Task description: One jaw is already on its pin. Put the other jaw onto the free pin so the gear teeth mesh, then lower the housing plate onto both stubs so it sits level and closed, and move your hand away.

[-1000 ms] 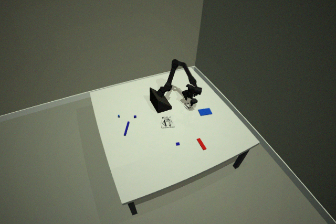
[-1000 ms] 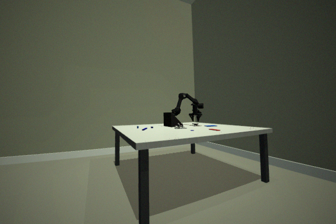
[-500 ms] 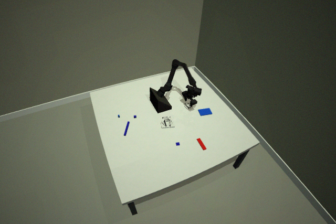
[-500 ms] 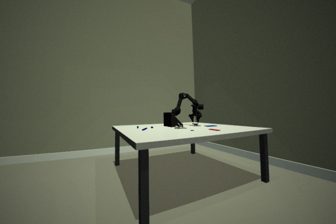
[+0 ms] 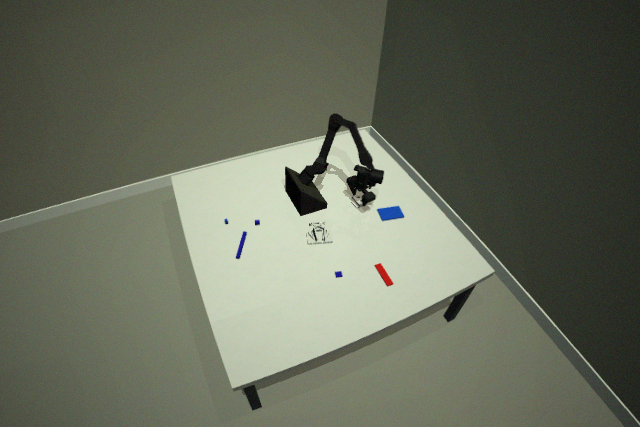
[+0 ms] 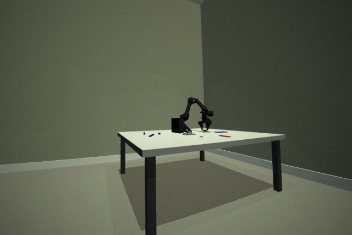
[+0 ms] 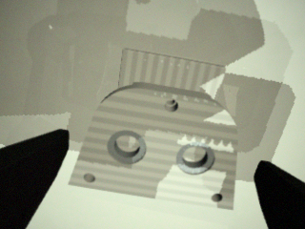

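The housing plate is pale and striped, with a rounded edge, two grey-rimmed round holes and three small holes. A striped rectangular part shows past its rounded edge. My gripper is open and empty, pointing down just above the plate, with one finger off each side of it. The base assembly with the jaws stands in front of the arm's foot. It is too small to tell how the jaws sit on their pins or whether the teeth mesh.
A flat blue block lies right of the gripper. A red bar and a small blue block lie nearer the front. A dark blue bar and two small blue pieces lie left.
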`<state>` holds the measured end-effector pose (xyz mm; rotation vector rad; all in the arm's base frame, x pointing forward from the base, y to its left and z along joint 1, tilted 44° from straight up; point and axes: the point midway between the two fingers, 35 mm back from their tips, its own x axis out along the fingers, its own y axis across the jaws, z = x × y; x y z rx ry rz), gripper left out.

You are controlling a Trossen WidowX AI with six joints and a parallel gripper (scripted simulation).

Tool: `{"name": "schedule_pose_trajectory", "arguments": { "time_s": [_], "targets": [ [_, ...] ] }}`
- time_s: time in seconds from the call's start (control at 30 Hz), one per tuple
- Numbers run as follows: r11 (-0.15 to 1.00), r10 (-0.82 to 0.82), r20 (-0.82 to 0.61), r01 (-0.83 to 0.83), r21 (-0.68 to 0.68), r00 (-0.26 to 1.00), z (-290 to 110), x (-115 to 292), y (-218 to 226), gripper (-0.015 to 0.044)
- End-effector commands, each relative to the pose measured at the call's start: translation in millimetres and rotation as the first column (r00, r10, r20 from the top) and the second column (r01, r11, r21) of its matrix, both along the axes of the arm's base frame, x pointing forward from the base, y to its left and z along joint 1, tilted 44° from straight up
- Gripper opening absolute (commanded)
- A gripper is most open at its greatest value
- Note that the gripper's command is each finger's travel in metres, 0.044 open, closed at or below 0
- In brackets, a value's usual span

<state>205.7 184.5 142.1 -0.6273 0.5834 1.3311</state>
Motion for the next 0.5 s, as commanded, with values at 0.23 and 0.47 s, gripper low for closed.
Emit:
{"name": "schedule_pose_trajectory", "arguments": {
  "time_s": [0.23, 0.47],
  "targets": [
    [1.000, -0.004, -0.017, 0.004, -0.007, 1.000, -13.4, 0.0, 7.7, 0.0440],
    [1.000, -0.004, -0.017, 0.004, -0.007, 1.000, -13.4, 0.0, 7.7, 0.0440]
  ]
}}
